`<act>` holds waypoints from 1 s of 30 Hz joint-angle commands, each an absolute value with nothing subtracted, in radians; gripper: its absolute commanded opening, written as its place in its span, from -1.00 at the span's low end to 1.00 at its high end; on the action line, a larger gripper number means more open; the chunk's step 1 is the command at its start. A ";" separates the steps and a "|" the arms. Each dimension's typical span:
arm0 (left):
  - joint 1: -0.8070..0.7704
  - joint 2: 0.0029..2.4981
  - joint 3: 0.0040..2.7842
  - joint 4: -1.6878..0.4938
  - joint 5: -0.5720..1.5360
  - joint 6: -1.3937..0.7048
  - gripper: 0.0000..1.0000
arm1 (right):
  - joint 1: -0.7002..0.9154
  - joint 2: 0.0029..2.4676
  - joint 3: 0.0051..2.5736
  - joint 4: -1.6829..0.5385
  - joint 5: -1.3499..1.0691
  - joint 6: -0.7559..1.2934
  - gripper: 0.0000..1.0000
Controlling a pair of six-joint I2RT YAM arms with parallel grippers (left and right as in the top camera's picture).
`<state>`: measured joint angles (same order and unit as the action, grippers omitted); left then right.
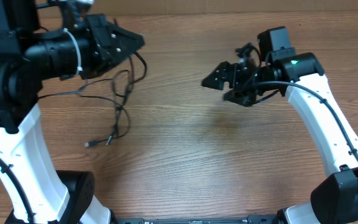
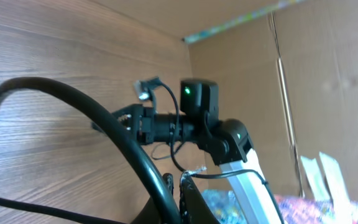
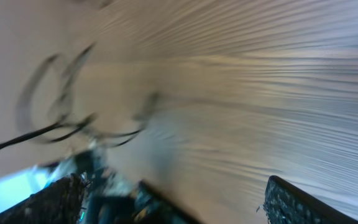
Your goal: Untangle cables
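Note:
The cables (image 1: 120,99) are thin black cords hanging in loose loops left of the table's middle, with small plug tips (image 1: 92,144) toward the front. One strand climbs to my left gripper (image 1: 137,43), which hovers above the loops. In the left wrist view that cord (image 2: 98,121) runs close past the camera into the left gripper (image 2: 177,177), whose jaws are pressed together on it. My right gripper (image 1: 222,87) hangs open over bare wood to the right of the cables. The blurred right wrist view shows that gripper (image 3: 179,205) with nothing between its fingers and the cables (image 3: 61,118) ahead.
The wooden table (image 1: 229,155) carries both arm bases (image 1: 79,199) at its front edge. In the left wrist view the right arm (image 2: 197,127) reaches across, a cardboard wall (image 2: 328,93) stands behind the table, and colourful clutter (image 2: 303,208) lies beyond it.

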<state>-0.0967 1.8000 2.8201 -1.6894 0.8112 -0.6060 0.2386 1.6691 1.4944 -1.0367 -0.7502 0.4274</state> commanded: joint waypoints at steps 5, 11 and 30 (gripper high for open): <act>-0.195 1.796 2.829 -1.654 0.723 -0.631 -0.91 | 0.361 1.636 1.494 -0.979 -0.805 0.524 0.88; -0.230 1.796 2.829 -1.623 0.726 -0.655 -0.91 | 0.400 1.636 1.494 -0.903 -0.756 0.604 0.88; -0.249 1.794 2.830 -1.335 1.211 -0.854 -0.92 | 0.451 1.765 1.491 -1.006 -0.154 0.760 0.46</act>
<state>-0.2428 1.8004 2.8197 -1.3457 1.0969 -0.8028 0.4591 1.7275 1.4944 -0.9989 -0.3012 0.7120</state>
